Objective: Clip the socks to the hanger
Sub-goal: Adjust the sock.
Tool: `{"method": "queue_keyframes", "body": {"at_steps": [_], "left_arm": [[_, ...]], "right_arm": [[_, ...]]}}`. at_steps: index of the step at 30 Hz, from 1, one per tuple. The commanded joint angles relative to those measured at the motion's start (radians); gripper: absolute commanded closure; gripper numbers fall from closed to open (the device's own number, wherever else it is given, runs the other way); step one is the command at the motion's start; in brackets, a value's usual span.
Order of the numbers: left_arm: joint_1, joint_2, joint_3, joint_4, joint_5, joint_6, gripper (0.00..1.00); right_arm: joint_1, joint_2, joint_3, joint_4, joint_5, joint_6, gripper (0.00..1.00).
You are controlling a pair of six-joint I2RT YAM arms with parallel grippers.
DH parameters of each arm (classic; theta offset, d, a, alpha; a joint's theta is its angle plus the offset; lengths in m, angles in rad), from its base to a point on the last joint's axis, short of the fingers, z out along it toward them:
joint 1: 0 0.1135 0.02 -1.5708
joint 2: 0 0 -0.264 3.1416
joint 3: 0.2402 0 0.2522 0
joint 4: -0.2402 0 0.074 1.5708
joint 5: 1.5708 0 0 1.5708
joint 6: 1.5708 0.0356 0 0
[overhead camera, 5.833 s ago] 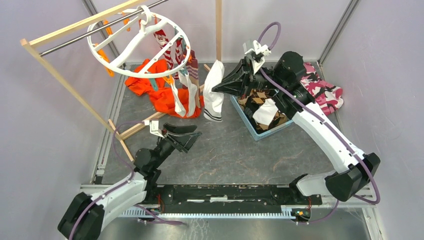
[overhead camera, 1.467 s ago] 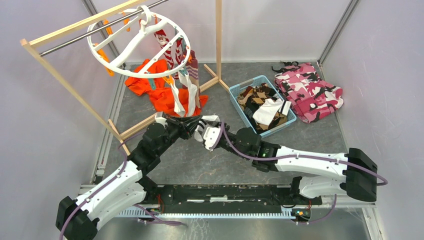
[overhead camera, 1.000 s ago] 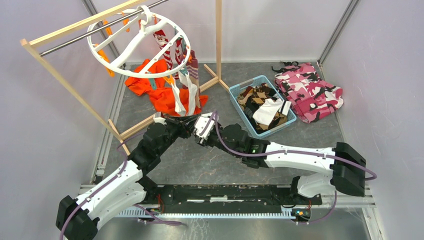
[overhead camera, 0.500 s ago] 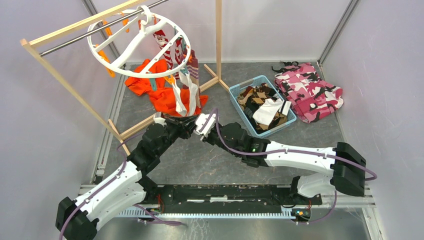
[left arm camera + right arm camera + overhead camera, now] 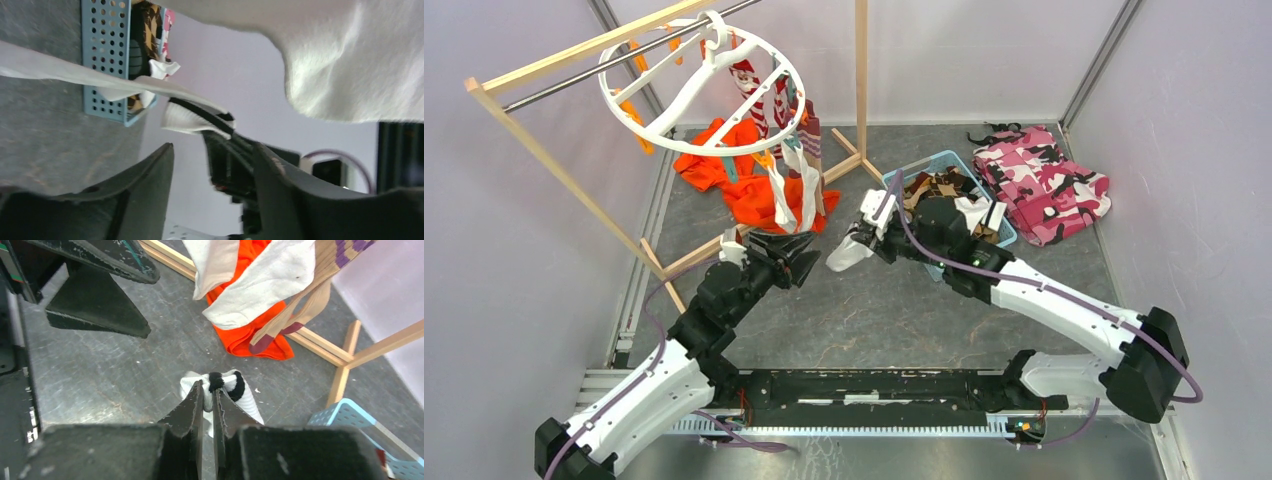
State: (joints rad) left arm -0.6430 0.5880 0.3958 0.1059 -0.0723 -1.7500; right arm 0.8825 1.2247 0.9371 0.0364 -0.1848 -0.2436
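The right gripper (image 5: 861, 238) has pulled back from its meeting with the left gripper (image 5: 796, 262) half a second ago and now sits near the blue basket (image 5: 924, 163), a short way from its partner. It took the black-striped white sock (image 5: 844, 256) along, so the hand-over apparently did not go through and the sock is still unclipped. The right wrist view shows its jaws nearly closed, pinching the sock's banded cuff (image 5: 235, 390) while the rest droops toward the table. The left gripper's jaws stand wide with nothing between them. Beyond it hang the socks already clipped (image 5: 784, 190) to the white round hanger (image 5: 686, 97), over the orange garment (image 5: 754, 200).
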Motion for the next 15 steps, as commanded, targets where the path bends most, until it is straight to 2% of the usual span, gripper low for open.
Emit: {"method": "queue_keyframes", "body": {"at_steps": [1,4,7,12,15], "left_arm": [[-0.003,-0.051,-0.047,0.091,0.035,0.321,0.32],[-0.004,-0.07,-0.086,0.249,0.137,0.56,0.27],[-0.008,-0.067,-0.077,0.323,0.203,0.744,0.25],[-0.052,-0.037,-0.016,0.333,0.268,1.06,0.22],[-0.09,-0.003,0.001,0.325,0.282,1.244,0.2]], "right_arm": [[-0.1,-0.032,0.061,-0.034,-0.259,0.131,1.0],[-0.19,-0.016,0.079,-0.035,-0.377,0.296,1.0],[-0.262,0.006,0.09,-0.024,-0.481,0.444,1.0],[-0.345,0.042,0.068,0.069,-0.622,0.649,1.0],[-0.357,0.052,0.062,0.099,-0.647,0.699,1.0]]}}
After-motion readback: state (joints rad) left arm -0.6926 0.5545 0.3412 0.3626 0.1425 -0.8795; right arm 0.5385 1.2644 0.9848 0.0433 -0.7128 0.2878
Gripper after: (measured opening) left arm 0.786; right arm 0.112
